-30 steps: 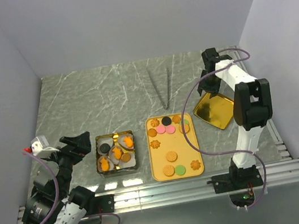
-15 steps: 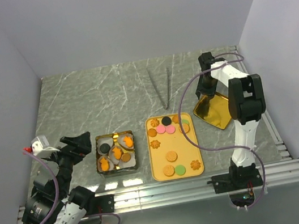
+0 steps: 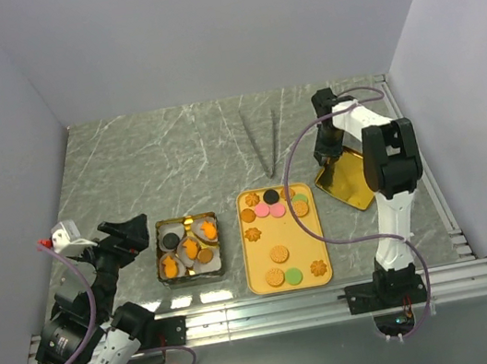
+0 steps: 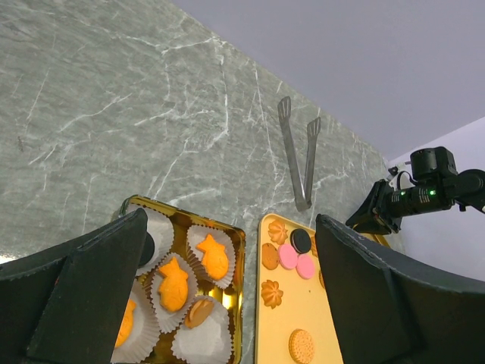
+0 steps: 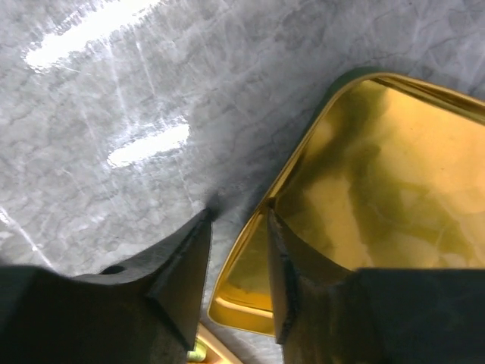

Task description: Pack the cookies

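Observation:
Loose cookies [image 3: 280, 254] [image 4: 288, 256], tan, pink, green and dark, lie on a yellow tray [image 3: 263, 272] [image 4: 276, 322]. To its left a gold tin [image 3: 184, 220] [image 4: 239, 273] holds white paper cups with orange fish-shaped biscuits [image 4: 213, 256]. My right gripper [image 3: 325, 154] [image 5: 236, 212] is low at the far left corner of a gold lid [image 3: 354, 182] [image 5: 379, 167]. It is open, with one finger on the table and the other inside the lid, so the lid's rim stands in the narrow gap. My left gripper [image 3: 130, 231] [image 4: 231, 220] hangs wide open left of the tin, holding nothing.
Metal tongs [image 3: 263, 141] [image 4: 299, 159] lie on the marble table behind the yellow tray. Grey walls close in the back and both sides. The right arm's cable loops over the tray's right edge.
My right gripper has slid left along the lid to its far left corner, and its jaws have narrowed round the rim. The left arm has not moved.

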